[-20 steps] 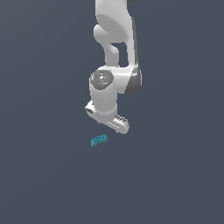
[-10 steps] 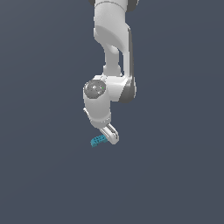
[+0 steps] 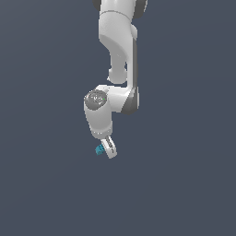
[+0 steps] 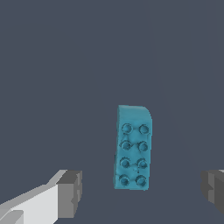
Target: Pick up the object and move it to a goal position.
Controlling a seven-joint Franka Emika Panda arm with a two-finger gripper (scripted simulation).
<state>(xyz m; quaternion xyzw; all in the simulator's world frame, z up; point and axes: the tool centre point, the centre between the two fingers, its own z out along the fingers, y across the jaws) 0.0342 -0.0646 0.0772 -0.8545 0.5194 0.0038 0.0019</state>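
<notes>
Flat slate-grey ground under studded, round-cornered teal block (image 4: pixel 133 148), between wide-spread claw (image 4: pixel 142 192) pads.

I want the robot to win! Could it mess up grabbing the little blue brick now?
It might. In the wrist view the blue brick lies between the open fingers but nearer one of them, so that pad may touch first and nudge or turn it. The brick is also tiny beside the gripper and half hidden in the exterior view, so a slightly misjudged height could close on nothing.

A plain, flat, dark slate-grey backdrop (image 3: pixel 184 184) fills both views.
</notes>
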